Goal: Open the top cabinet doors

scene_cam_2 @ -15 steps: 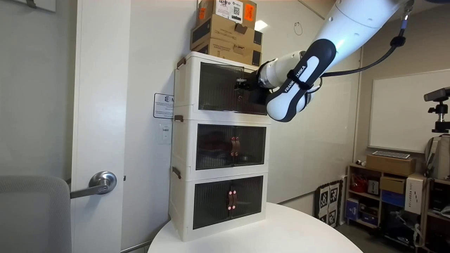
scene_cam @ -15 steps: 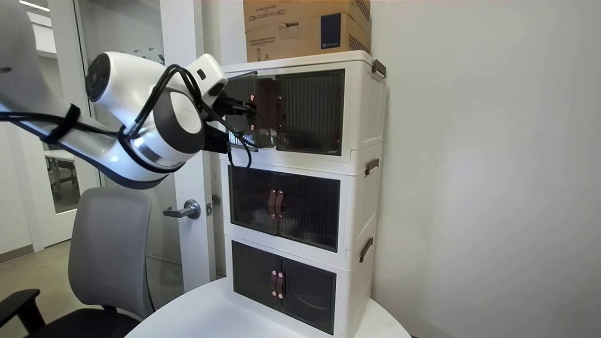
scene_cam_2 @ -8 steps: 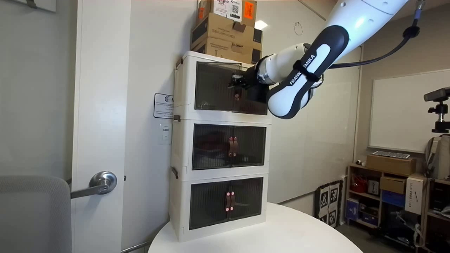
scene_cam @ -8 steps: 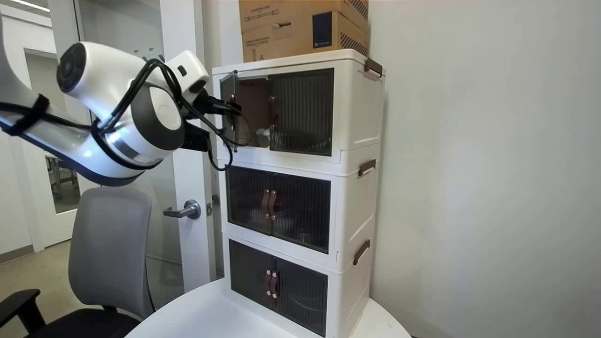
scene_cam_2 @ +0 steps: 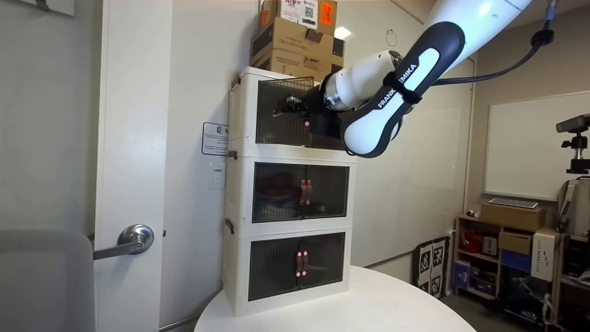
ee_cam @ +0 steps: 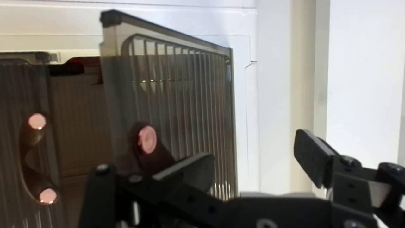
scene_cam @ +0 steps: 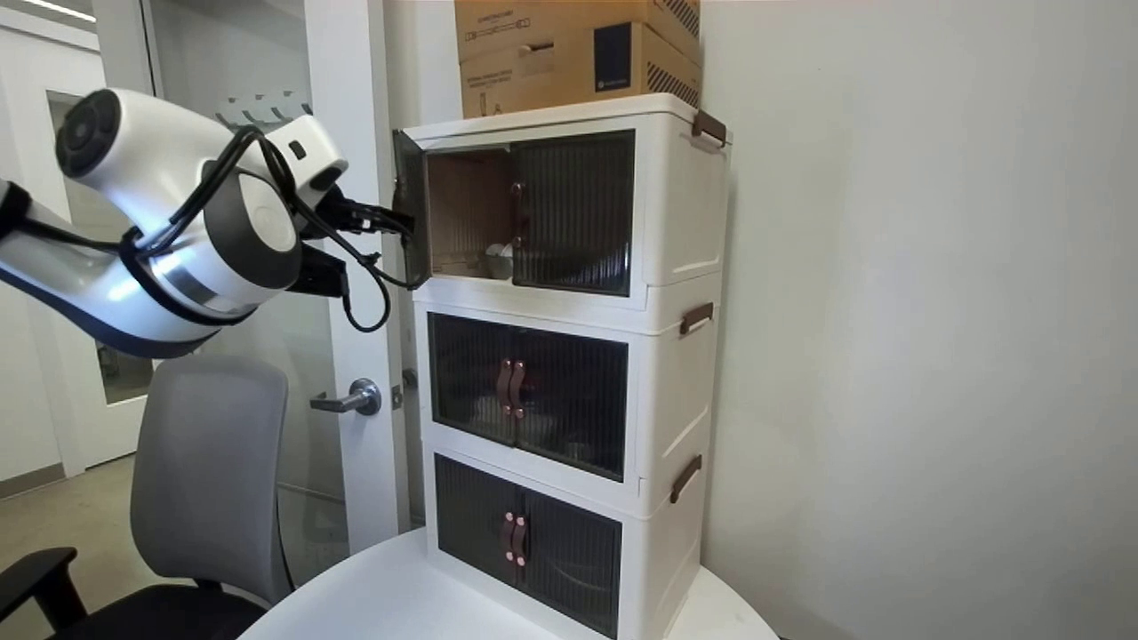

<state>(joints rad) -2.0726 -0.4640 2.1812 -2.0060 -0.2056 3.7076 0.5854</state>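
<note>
- Since the earlier frame, one dark smoked, ribbed plastic top door (scene_cam: 411, 173) has swung farther outward; the black two-fingered gripper (ee_cam: 253, 150) has shifted the same way.
- The matching smoked top door (scene_cam: 573, 213) lies flat across the uppermost tier of the white three-tier plastic cabinet (scene_cam: 680, 204).
- The gripper is unclenched, fingers (ee_cam: 194, 172) spread; one overlaps the swung door's brown, pink-studded handle (ee_cam: 153, 155) in the wrist view, whether they touch is unclear.
</note>
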